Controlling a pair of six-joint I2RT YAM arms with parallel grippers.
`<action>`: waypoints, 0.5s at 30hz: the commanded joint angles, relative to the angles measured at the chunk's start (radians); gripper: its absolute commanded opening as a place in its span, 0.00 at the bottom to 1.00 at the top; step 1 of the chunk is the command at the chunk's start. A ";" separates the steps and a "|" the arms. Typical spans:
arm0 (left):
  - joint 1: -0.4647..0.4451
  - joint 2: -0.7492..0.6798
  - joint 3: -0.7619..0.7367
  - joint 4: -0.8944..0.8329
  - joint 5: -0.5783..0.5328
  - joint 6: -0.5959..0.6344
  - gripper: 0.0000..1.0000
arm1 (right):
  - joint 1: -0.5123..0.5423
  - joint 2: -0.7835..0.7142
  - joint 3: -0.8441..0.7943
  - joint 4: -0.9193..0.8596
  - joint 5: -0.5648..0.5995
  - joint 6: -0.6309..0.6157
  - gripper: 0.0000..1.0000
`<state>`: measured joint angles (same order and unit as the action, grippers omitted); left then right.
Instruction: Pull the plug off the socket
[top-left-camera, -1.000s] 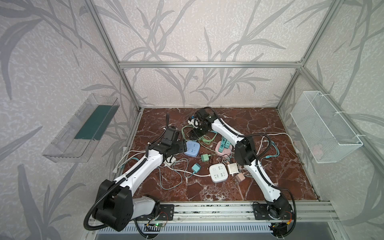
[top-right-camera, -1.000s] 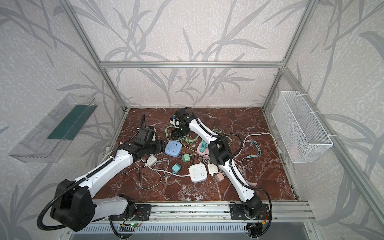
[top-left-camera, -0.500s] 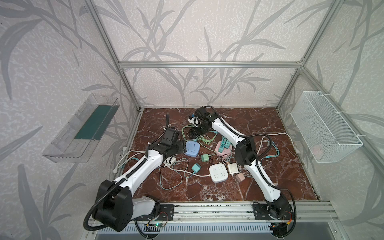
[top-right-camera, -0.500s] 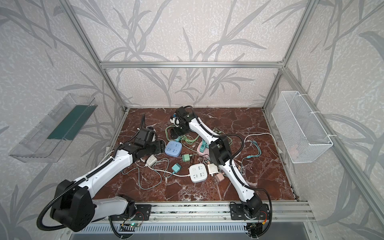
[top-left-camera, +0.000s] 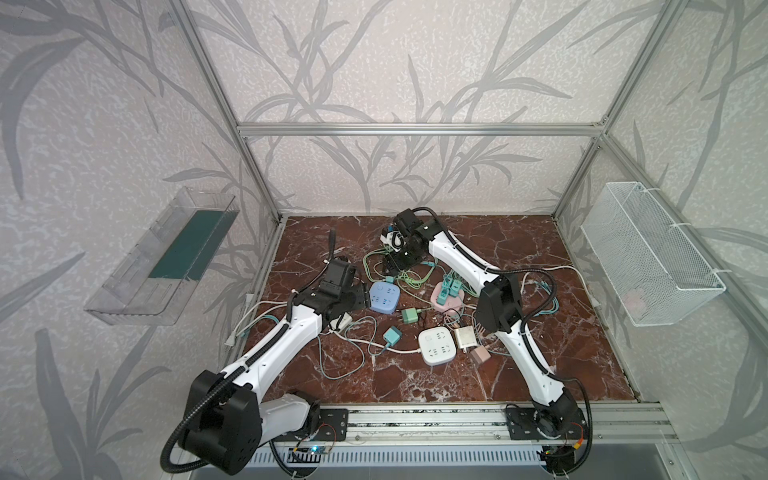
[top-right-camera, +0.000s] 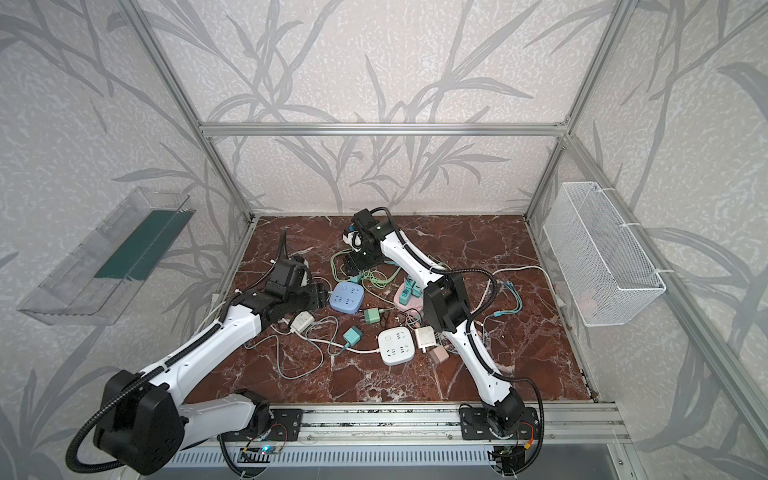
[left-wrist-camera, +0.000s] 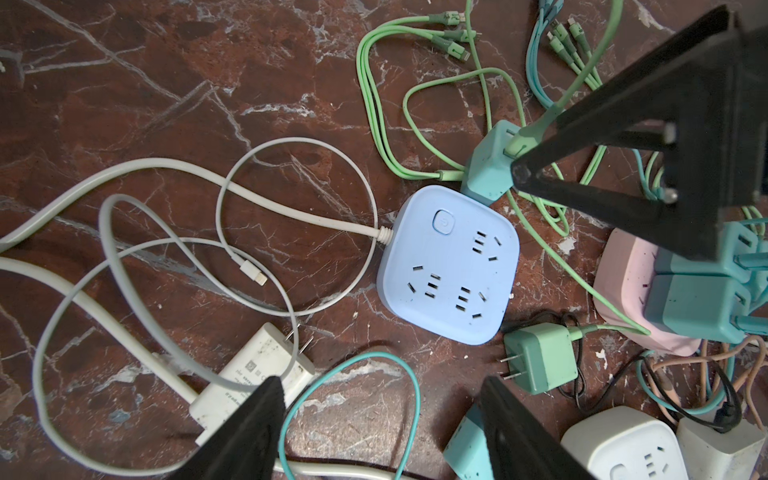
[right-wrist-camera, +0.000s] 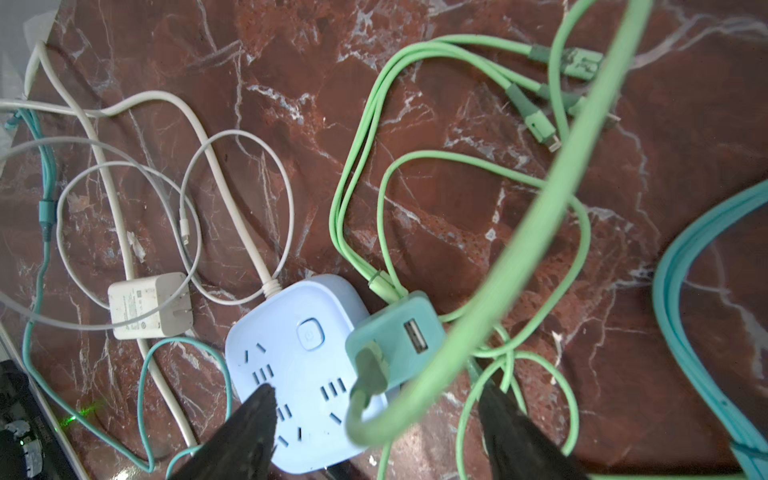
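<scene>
Red-brown marble desk (top-left-camera: 519, 374), walled by leaf-patterned panels and aluminium posts, was strewn with chargers and cables as two robot arms worked over a cluster of power blocks. At centre lay the pale blue, rounded-square socket block (left-wrist-camera: 449, 266), every outlet on its face empty. A teal cube-shaped plug adapter (right-wrist-camera: 395, 340), with a thick light-green cable (right-wrist-camera: 519, 249) plugged into it, sat tilted against one corner of the blue block, touching or overlapping its edge; whether it rested on the block or on the desk could not be told.

The right gripper (right-wrist-camera: 374, 388) hovered just above that adapter, its black fingers (right-wrist-camera: 253, 419) spread wide with nothing pinched between them, only the green cable looping across the gap. The left gripper (left-wrist-camera: 382, 382) hung low beside the blue block on the opposite side, its fingers (left-wrist-camera: 519, 424) likewise spread and empty, near a white two-pin charger (left-wrist-camera: 257, 374) lying loose on the desk.

Judging from the bare outlets, the teal adapter appeared to be already out of the blue block. A pink rounded socket block (left-wrist-camera: 619, 291) close by carried two more teal plugs (left-wrist-camera: 698, 307) seated upright in it. The next move would likely call for one gripper to close on a plug's body and pull straight away from the block, while the other arm pinned the block down so it did not lift too.
</scene>
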<state>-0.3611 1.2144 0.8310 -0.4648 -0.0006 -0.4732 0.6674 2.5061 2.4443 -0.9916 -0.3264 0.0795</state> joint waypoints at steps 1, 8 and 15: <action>-0.006 -0.024 -0.010 -0.022 -0.018 -0.008 0.75 | 0.012 -0.080 -0.054 0.000 0.024 0.004 0.72; -0.005 -0.029 -0.020 -0.019 -0.013 -0.016 0.75 | 0.005 -0.081 -0.080 0.003 0.002 0.032 0.50; -0.006 -0.035 -0.033 -0.015 -0.012 -0.024 0.75 | 0.007 -0.003 0.016 0.013 -0.036 0.044 0.48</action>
<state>-0.3611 1.2045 0.8078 -0.4675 0.0002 -0.4885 0.6731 2.4767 2.3966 -0.9844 -0.3302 0.1123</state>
